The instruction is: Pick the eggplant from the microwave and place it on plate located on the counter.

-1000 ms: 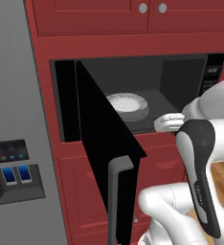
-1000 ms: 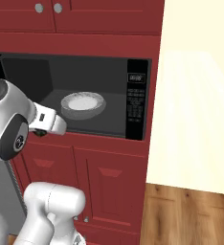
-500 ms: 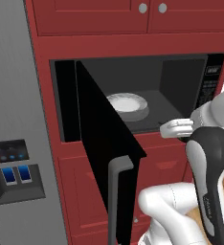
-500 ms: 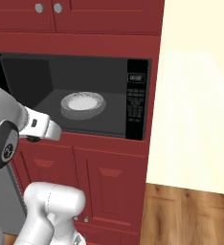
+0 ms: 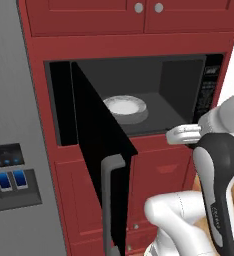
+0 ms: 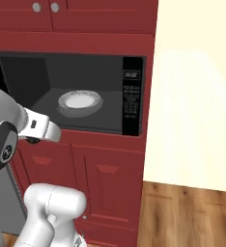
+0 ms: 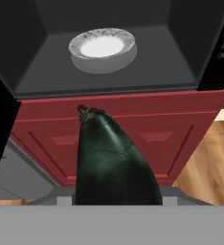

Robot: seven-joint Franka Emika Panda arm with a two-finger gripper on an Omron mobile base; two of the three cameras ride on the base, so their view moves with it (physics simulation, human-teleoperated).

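Arm is retreating further from the microwave than a second ago, wrist now dropping below its opening. Gripper is clenching the eggplant, out in front of the red cabinet.

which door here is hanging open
The black microwave door with the grey bar handle, swung out leftward; the red cabinet doors above and below stay shut.

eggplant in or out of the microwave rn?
Out. In the hand view the dark, near-black elongated eggplant sits at the end effector, in front of the dark red cabinets, below the black-walled microwave opening.
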